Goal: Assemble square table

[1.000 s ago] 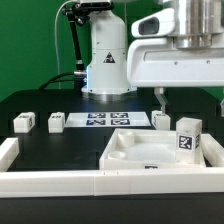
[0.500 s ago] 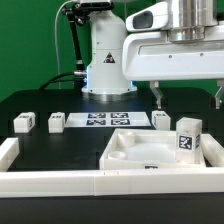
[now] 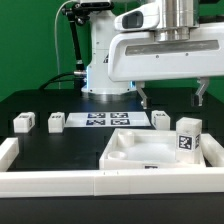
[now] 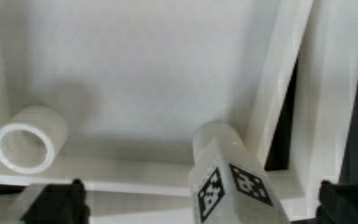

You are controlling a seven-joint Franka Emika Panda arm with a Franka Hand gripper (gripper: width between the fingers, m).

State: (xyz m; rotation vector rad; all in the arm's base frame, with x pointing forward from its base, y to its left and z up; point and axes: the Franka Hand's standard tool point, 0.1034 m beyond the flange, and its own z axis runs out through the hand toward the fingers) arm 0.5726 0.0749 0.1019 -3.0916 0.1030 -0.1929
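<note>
Tool (image 3: 171,100) wide open, fingers (image 3: 143,97) pointing straight down

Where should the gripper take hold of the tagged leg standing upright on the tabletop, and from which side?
Grip the leg by its upper half, coming straight down from above. It stands upright and rises above the tabletop's raised rim, which crowds its base, so probably only its upper side faces are free for the open gripper.
</note>
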